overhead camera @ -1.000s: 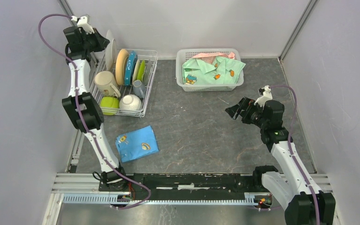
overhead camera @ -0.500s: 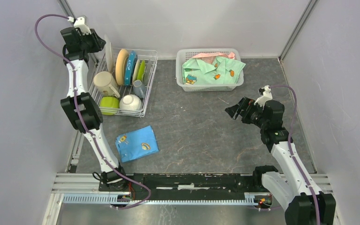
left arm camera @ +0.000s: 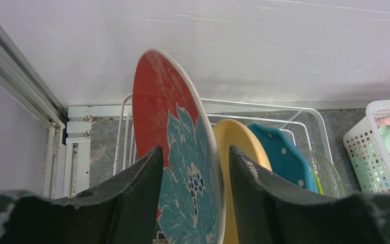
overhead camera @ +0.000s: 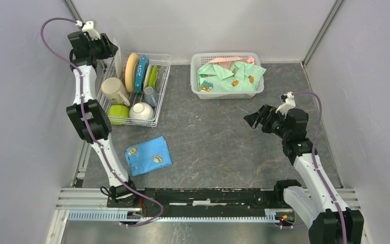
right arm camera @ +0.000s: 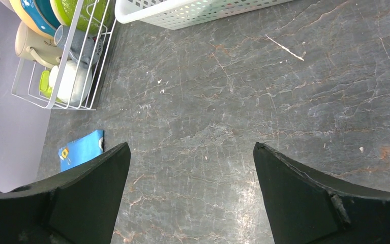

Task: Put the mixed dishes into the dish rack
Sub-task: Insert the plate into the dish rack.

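Observation:
The dish rack (overhead camera: 165,81) stands at the back left. In it several plates stand on edge: a red flowered plate (left arm camera: 172,101), a yellow plate (left arm camera: 238,142), a blue dotted plate (left arm camera: 284,162) and a lime-green plate (overhead camera: 153,76). A beige mug (overhead camera: 114,90), a green cup (overhead camera: 117,113) and a white bowl (overhead camera: 141,110) fill its near part. My left gripper (left arm camera: 195,150) is open, its jaws straddling the red plate's rim with a small gap. My right gripper (right arm camera: 192,147) hangs open over bare table at the right, holding nothing.
A white latticed basket (overhead camera: 227,76) with green clothing sits at the back middle. A folded blue cloth (overhead camera: 148,155) lies on the dark table in front of the rack. Grey walls close in on the left, right and back.
The left jaws have spread apart from the red plate, which now stands in the rack's leftmost slot. The right arm has not moved.

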